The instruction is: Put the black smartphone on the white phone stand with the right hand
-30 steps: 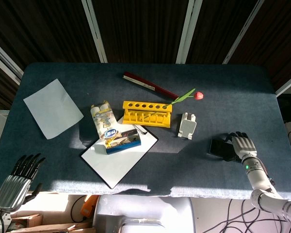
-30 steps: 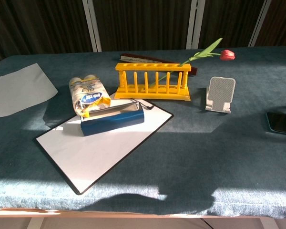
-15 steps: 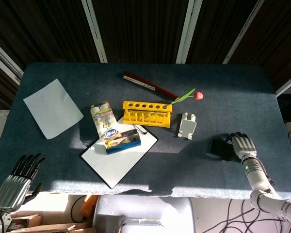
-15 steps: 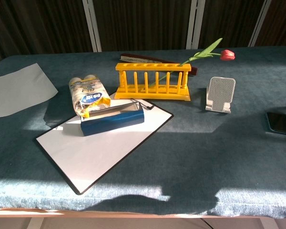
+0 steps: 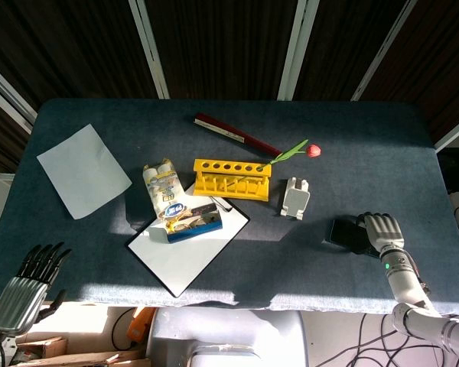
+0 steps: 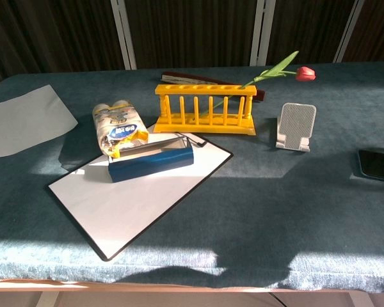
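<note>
While flat, smartphone [image 5: 343, 232] lies under robot hand [image 5: 380, 229].

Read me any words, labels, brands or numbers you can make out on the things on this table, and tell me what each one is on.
Yellow snack bag: a blue label with white lettering, too blurred to read.
Blue box on the whiteboard: no legible print.
White phone stand, black smartphone, yellow rack: no text visible.
Nothing here can be read.

Sunlight and shadow fall across a blue-clothed table [image 5: 367, 145] before dark panels with white strips [image 5: 149, 46].
</note>
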